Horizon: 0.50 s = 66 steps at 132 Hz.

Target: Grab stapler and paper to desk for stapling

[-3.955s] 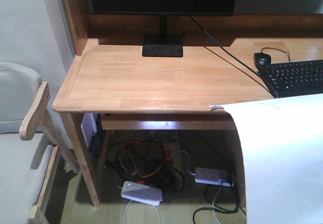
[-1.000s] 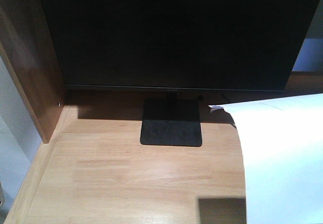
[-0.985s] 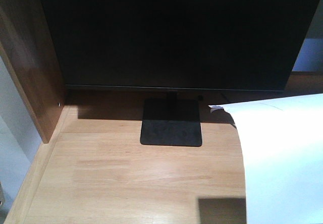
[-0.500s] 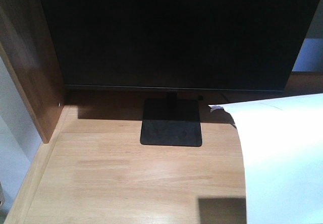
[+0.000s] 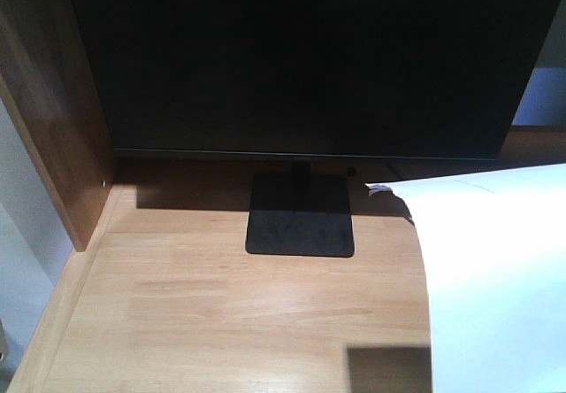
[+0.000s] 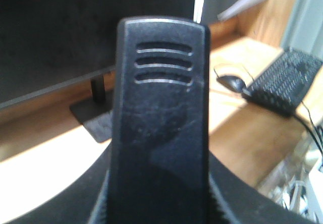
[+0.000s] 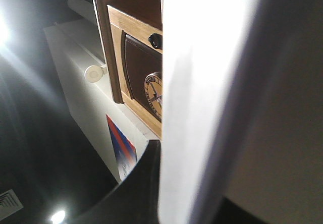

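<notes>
Paper, front view: the paper (image 5: 495,278) hangs curved at the right of the frame above the desk (image 5: 221,304). It is not laid flat.
Change, front view: four seconds ago the desk's front edge and the floor below it were in frame. Now the monitor (image 5: 301,57) and its base (image 5: 301,229) sit close ahead. The framing has held over the last second.
Meaning: the approach appears finished, and setting both items down is the step left.
Stapler, left wrist view: the stapler (image 6: 159,108) stands upright, filling the centre, raised above the tabletop.
Left pincer: the left gripper (image 6: 159,211) is clamped on the stapler's lower part.
Surroundings, left wrist view: a keyboard (image 6: 282,88) and a mouse (image 6: 233,84) lie to the right.
Paper, right wrist view: the sheet runs edge-on up the frame.
Right pincer: the right gripper (image 7: 161,193) appears to be pinching the sheet's lower edge. Only one dark finger shows clearly.
</notes>
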### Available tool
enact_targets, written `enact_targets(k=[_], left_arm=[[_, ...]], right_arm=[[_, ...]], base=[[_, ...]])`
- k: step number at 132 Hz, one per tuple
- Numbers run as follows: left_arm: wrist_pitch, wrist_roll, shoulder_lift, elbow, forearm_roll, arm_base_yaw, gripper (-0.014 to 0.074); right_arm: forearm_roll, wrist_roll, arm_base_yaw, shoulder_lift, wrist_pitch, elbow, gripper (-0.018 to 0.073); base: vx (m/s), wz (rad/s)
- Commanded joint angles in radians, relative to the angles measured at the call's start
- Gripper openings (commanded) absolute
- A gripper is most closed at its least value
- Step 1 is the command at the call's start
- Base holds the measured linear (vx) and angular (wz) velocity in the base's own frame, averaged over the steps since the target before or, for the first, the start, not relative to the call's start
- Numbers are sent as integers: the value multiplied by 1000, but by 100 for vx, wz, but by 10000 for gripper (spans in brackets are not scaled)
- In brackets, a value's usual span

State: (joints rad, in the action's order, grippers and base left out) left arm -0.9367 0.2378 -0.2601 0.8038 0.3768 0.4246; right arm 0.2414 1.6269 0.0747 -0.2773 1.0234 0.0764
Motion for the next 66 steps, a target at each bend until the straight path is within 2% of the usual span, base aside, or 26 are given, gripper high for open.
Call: enact_targets(k=[1, 17, 27, 44, 50, 55, 59, 65, 66], left_arm=[[149, 1, -69, 27, 35, 2, -6], [173, 7, -175, 27, 51, 2, -6], [196, 73, -245, 27, 98, 2, -6], [247, 286, -373, 27, 232, 2, -6], [258, 374, -415, 27, 280, 2, -6], [261, 482, -456, 28, 323, 2, -6], [263, 512, -475, 28, 345, 2, -6], [264, 628, -517, 28, 393, 0, -6], [264, 628, -523, 28, 400, 0, -6]], right_arm=[[-3, -6, -8, -8, 45, 26, -6], [-3, -6, -8, -8, 45, 26, -6], [-3, -6, -8, -8, 45, 26, -6], [-3, -6, -8, -8, 45, 26, -6], [-3, -6, -8, -8, 45, 26, -6], [-3, -6, -8, -8, 45, 26, -6], [-3, -6, -8, -8, 45, 26, -6], [-3, -6, -8, -8, 45, 26, -6], [-3, -6, -8, -8, 45, 26, -6]], base=[[0, 0], [0, 0], [0, 0], [0, 0], [0, 0], [0, 0], [0, 0], [0, 0], [0, 0]])
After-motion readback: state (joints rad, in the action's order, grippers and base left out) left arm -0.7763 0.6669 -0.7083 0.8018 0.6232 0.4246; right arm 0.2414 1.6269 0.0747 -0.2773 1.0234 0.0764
